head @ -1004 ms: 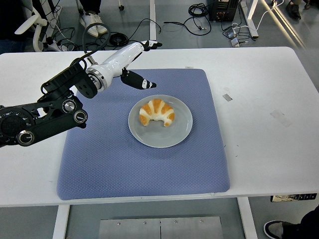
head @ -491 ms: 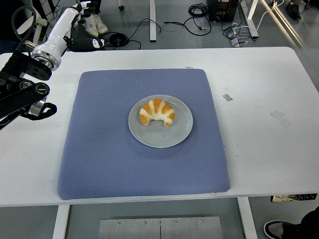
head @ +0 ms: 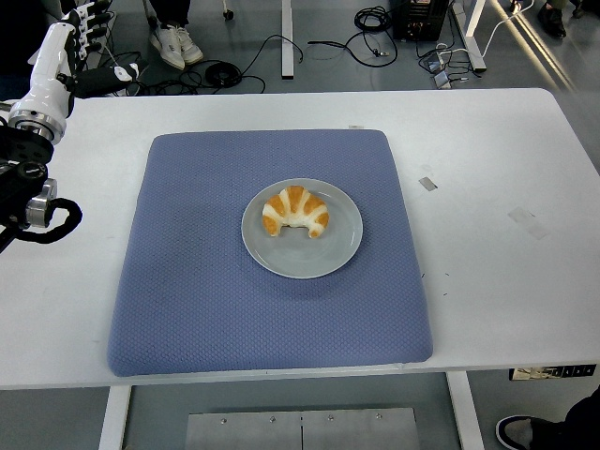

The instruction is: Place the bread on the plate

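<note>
The bread, a croissant, is lying on the grey plate at the middle of the blue mat on the white surface. It is looking light, soft and flaky (best cupped under its thick middle). The left hand is hanging at the far left corner, fingers spread and holding nothing.

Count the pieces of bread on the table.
1. A single croissant lies on the grey plate in the middle of the blue mat. Nothing looks hidden.
</note>
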You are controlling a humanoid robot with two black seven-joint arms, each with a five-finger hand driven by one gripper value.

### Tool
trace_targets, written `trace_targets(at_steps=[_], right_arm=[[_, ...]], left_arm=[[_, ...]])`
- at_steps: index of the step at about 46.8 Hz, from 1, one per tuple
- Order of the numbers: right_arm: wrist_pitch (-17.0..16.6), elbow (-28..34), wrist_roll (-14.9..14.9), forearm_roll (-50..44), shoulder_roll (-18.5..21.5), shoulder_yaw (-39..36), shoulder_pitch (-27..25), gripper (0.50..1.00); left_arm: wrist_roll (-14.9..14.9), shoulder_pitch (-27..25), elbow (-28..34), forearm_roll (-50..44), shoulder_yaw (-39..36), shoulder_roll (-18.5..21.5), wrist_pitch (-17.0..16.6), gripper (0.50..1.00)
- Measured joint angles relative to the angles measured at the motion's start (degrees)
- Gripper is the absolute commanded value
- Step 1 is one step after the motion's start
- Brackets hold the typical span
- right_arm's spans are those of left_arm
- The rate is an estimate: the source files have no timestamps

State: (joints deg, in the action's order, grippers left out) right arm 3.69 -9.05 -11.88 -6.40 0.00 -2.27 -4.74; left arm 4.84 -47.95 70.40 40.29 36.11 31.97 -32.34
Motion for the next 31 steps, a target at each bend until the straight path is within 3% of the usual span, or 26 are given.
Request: trace_targets(at_steps=[31], right_arm=[[-0.1, -0.7, 0.0, 0.0, 0.0, -0.1, 0.3, 1.0]], left_arm=[[0.0, 0.9, -1.6, -2.3, 1.3, 0.8, -0.1, 0.877]])
